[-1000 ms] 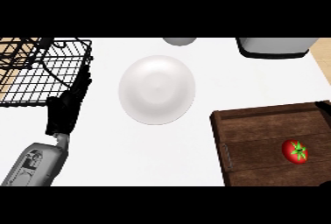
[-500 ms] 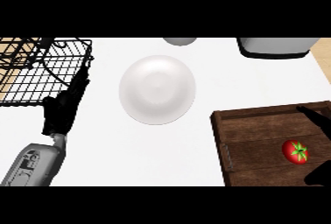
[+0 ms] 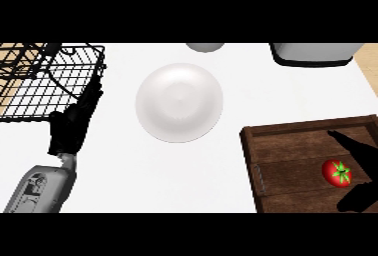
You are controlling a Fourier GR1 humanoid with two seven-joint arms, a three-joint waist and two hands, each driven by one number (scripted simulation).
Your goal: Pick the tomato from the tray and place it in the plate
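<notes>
A red tomato (image 3: 338, 173) with a green stalk lies on the brown wooden tray (image 3: 295, 129) at the right. My right hand (image 3: 362, 150) comes in from the right edge over the tray. It is open, with fingers stretched just behind the tomato and the thumb (image 3: 358, 197) in front of it, neither closed on it. Most of that hand is cut off by the edge. The white plate (image 3: 179, 102) sits near the middle, left of the tray, with nothing on it. My left hand (image 3: 70, 130) rests open at the left, fingers up.
A black wire rack (image 3: 44, 80) stands at the back left, right behind my left hand. At the back edge are a grey round object (image 3: 205, 47) and a grey container (image 3: 314, 52). White counter lies between plate and tray.
My right hand has come into view from the right edge and moved left over the tray to either side of the tomato. The tomato and the left hand have not moved.
</notes>
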